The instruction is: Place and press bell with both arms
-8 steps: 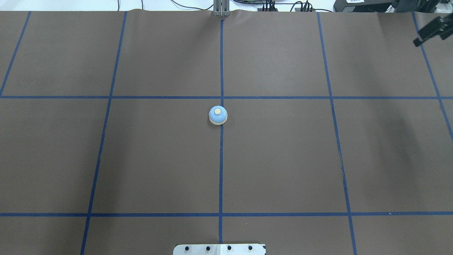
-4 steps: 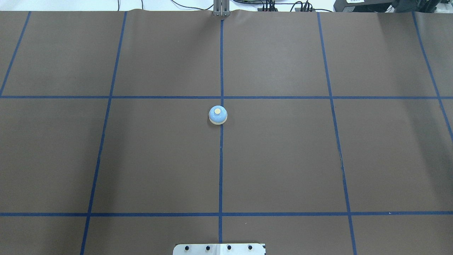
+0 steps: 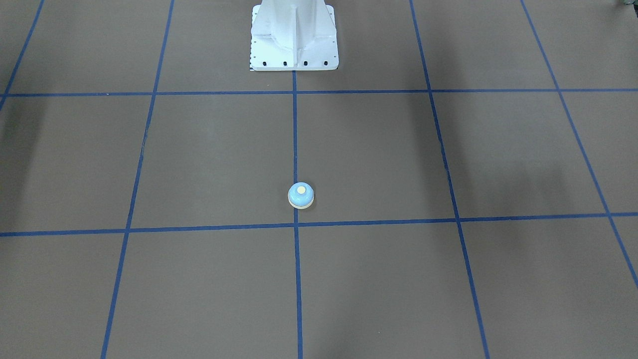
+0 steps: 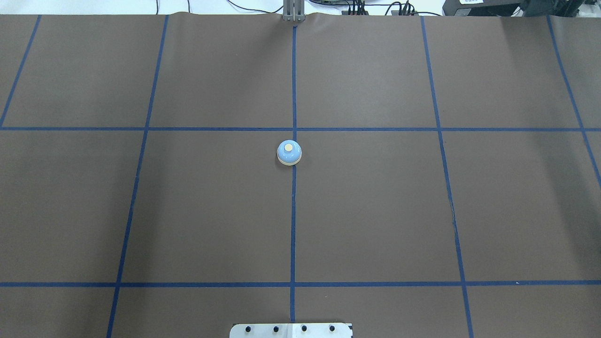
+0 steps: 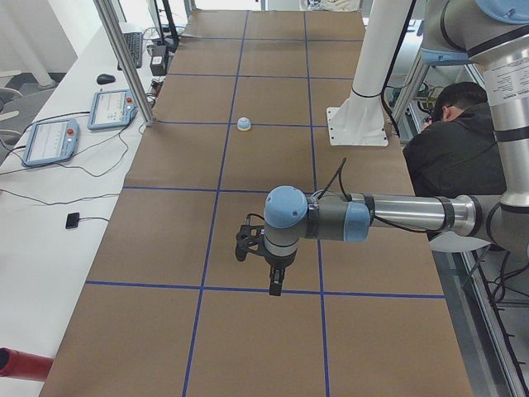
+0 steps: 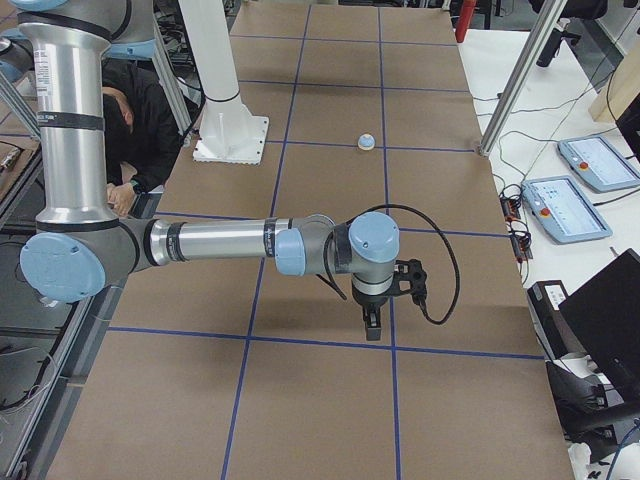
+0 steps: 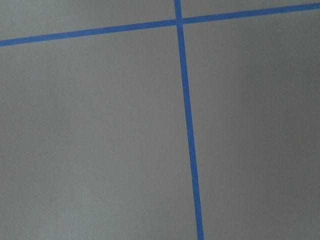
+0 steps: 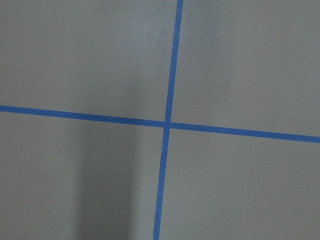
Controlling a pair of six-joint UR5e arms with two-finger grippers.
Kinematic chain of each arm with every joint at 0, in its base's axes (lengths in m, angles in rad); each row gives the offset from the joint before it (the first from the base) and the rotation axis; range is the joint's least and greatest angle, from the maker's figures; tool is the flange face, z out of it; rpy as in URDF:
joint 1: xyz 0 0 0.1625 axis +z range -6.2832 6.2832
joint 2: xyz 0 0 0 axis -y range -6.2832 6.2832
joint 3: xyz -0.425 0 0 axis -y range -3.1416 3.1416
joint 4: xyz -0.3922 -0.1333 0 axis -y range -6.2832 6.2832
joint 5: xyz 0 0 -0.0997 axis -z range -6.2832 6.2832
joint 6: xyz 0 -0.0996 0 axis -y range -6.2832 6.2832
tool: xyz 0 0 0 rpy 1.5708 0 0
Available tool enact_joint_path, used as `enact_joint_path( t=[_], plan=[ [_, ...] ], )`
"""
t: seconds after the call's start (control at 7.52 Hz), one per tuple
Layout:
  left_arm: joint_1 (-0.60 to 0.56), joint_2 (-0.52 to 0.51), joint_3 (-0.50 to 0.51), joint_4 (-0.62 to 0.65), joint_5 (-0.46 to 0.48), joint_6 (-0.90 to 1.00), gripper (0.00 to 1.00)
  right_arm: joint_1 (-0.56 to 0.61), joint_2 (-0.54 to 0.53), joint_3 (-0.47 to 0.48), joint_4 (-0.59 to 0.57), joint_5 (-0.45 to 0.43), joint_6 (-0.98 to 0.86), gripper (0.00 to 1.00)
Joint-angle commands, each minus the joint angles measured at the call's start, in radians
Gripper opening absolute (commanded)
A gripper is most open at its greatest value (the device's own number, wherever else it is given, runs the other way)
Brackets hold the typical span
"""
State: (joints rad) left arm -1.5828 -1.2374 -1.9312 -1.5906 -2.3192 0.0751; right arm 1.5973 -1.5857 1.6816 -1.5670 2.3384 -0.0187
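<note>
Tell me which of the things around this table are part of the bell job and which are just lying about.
Part of the job: the bell, standing on the centre tape line; the left arm and the right arm, both away from it.
Just lying about: the white pedestal; two touchscreen pendants on the side bench; a seated person.
</note>
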Motion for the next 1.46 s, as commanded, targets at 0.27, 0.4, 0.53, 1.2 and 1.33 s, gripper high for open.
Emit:
enact_joint_path(
  t=[0.27,0.4,0.53,1.2,1.33],
  plan=[
    [0.0,0.001,-0.008,0.0,-0.005,0.0,1.0,-0.014,0.0,0.006,0.002,0.002,0.009,1.0],
    [0.0,0.001,-0.008,0.0,-0.003,-0.001,1.0,-0.017,-0.002,0.006,0.002,0.005,0.009,1.0],
    [0.0,0.001,-0.006,0.0,-0.003,0.0,1.0,-0.02,-0.002,0.007,0.002,0.007,0.009,1.0],
    [0.0,0.016,-0.009,-0.006,-0.008,0.0,1.0,-0.022,-0.002,0.006,0.005,0.007,0.009,1.0],
    [0.0,0.016,-0.009,-0.005,-0.008,0.0,1.0,-0.022,-0.002,0.007,0.005,0.009,0.009,1.0]
  ],
)
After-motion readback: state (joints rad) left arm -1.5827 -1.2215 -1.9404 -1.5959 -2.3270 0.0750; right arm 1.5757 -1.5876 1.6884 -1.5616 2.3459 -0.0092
